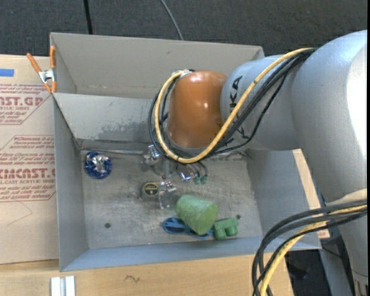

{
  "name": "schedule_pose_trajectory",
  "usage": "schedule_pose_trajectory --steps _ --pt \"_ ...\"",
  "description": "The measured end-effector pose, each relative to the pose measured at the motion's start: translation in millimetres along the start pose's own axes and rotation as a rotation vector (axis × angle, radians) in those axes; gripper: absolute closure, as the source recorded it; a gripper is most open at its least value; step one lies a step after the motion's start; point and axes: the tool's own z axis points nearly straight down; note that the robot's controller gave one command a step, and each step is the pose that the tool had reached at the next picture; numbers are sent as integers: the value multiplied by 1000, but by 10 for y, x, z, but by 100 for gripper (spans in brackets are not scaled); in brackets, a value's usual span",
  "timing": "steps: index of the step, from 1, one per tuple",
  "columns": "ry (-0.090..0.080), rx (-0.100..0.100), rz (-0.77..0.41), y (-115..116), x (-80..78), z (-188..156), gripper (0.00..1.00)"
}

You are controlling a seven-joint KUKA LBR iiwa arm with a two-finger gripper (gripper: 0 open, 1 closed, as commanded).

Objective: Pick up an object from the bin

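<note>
My gripper (166, 184) reaches down from under the orange wrist cover into the middle of the bin. Its metal tips stand just beside a small round dark thing with a brass-coloured ring (150, 189) lying on the floor to their left. A light green soft lump (197, 213) lies just below and right of the tips. A blue flat piece (171, 226) sticks out from under the lump's left side, and a small bright green block (226, 229) sits at its right. Nothing shows between the fingers.
A blue round thing with a shiny silver middle (97, 164) lies near the bin's left wall. A small green bit (201, 179) shows just right of the gripper. The arm and its cables cover the bin's upper right part.
</note>
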Motion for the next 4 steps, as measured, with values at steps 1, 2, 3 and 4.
schedule_pose_trajectory --steps 1,2,3,4 --pt "5 -1 146 -109 80 -28 0" --pt "-2 -1 250 -30 153 294 0" --pt "2 -1 250 -27 140 281 0" --pt "2 -1 250 -31 133 262 100"
